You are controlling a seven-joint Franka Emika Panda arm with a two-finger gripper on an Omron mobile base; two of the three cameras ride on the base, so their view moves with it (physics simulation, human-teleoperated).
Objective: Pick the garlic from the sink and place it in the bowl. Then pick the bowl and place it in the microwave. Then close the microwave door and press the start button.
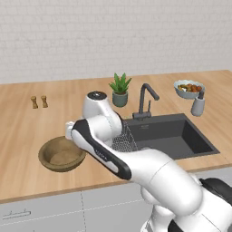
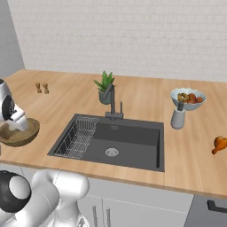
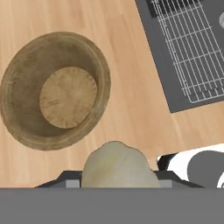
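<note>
From the left base view, the wooden bowl [image 1: 62, 154] sat on the counter [image 1: 27, 131] left of the sink [image 1: 170, 136]. In the hand view, the gripper [image 3: 119, 181] pinched the garlic [image 3: 119, 168] above the counter, just beside the bowl [image 3: 54, 89].

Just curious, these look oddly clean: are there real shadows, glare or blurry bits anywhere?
Left base view: flat even light, only a faint shadow under the bowl. Right base view: no glare, even on the dark sink. Hand view: the garlic in the claw looks soft-edged up close, while the bowl's grain stays crisp.
</note>
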